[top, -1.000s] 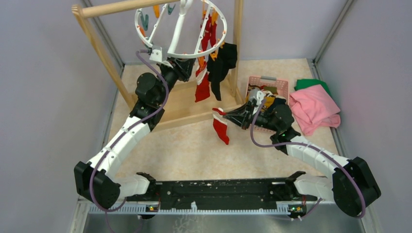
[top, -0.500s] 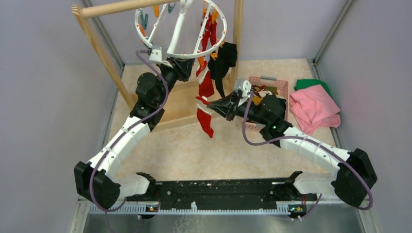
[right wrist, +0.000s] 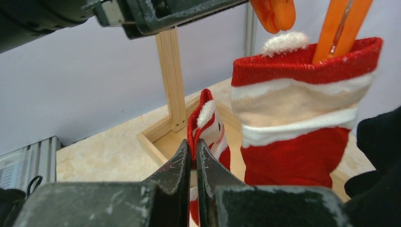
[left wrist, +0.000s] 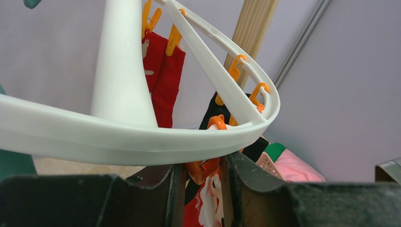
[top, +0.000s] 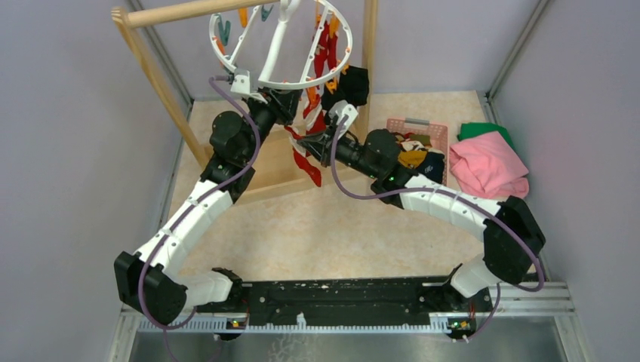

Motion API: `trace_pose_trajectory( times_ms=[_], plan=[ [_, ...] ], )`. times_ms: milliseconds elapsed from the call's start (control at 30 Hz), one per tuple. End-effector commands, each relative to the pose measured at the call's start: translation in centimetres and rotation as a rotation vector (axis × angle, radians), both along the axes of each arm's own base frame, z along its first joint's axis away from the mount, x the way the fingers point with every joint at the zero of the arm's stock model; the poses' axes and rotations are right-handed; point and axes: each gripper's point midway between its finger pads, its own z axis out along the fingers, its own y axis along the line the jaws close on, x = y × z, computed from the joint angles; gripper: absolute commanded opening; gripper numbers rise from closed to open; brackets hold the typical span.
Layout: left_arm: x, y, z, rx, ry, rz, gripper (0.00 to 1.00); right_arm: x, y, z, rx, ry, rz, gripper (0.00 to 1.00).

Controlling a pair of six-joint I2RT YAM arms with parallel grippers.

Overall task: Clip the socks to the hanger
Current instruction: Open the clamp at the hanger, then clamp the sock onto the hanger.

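The white ring hanger (top: 302,83) hangs from the wooden rack with red socks (top: 324,53) and a black sock (top: 352,84) clipped to it. My left gripper (top: 290,102) sits just under the ring's near rim (left wrist: 142,142), shut on a dangling orange clip (left wrist: 203,169). My right gripper (top: 302,142) is shut on the cuff of a red sock with white patterns (right wrist: 204,120), which hangs down below it (top: 308,170). This sock is just below and beside the left gripper. Beside it a red-white striped sock (right wrist: 293,118) hangs from another orange clip (right wrist: 340,28).
The wooden rack's post (top: 158,83) and base (top: 275,170) stand at the back left. A pink basket (top: 423,127) holding more socks is at the right. Beyond it lie a folded pink cloth (top: 489,170) and a green cloth (top: 477,130).
My right arm has swung left and up from near the basket to under the hanger, carrying the red patterned sock. The left gripper has stayed on its clip.
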Motion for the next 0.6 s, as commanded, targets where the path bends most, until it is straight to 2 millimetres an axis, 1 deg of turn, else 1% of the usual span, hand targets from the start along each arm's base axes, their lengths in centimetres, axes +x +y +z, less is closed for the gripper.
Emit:
trace_pose_trajectory(
  times_ms=[0,100,233,333,433,567],
  plan=[
    [-0.7,0.8,3.8,-0.058,-0.075,0.020,0.06,1.2,1.3,4.5,0.093,-0.052,-0.091,0.00],
    [-0.6,0.8,3.8,-0.059,-0.069,0.018,0.05,2.4,2.0,5.0,0.127,-0.035,-0.148,0.00],
    [-0.6,0.7,3.8,-0.060,-0.063,0.017,0.05,3.7,1.9,5.8,0.189,-0.014,-0.204,0.00],
    [-0.5,0.6,3.6,-0.061,-0.055,0.014,0.05,4.6,1.1,6.1,0.219,-0.002,-0.273,0.00],
    [-0.5,0.6,3.5,-0.062,-0.049,0.014,0.05,5.2,-0.2,6.3,0.247,0.006,-0.346,0.00],
    [-0.4,0.5,3.4,-0.069,-0.040,0.011,0.05,5.7,-1.6,6.4,0.279,0.006,-0.414,0.00]
  ],
)
